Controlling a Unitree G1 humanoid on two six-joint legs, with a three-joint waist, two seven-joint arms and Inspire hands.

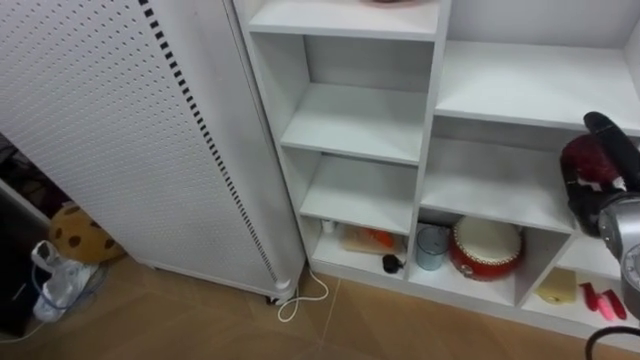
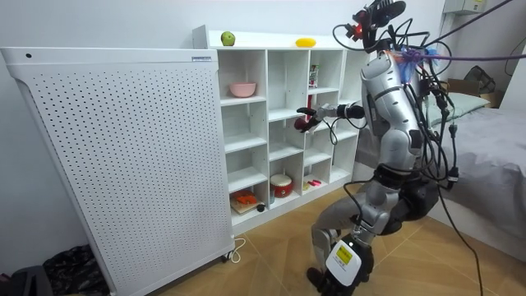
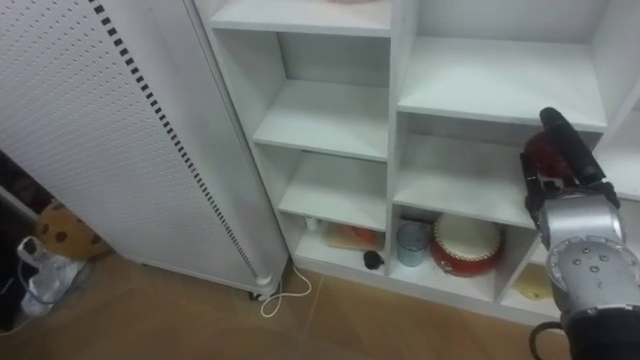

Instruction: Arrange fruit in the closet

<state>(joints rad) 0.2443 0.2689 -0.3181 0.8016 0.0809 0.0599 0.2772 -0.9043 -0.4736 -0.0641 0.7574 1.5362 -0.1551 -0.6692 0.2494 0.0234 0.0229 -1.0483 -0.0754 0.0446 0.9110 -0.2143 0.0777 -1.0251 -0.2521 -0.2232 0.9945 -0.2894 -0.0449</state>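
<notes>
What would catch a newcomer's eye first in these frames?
The right robot hand is held up at the white shelf unit, fingers opening round a dark red fruit. Left of the shelves stands a big white perforated panel. On the unit's top sit a green fruit and a yellow fruit.

The white closet [image 1: 350, 120] is standing on the wooden floor [image 1: 200, 320]. A green apple [image 2: 228, 38] and a yellow fruit [image 2: 306, 42] are lying on its top. A pink bowl [image 2: 242, 89] is sitting in an upper compartment. A cup [image 1: 431, 246] and a red round drum [image 1: 486, 247] are resting side by side in a bottom one.
</notes>
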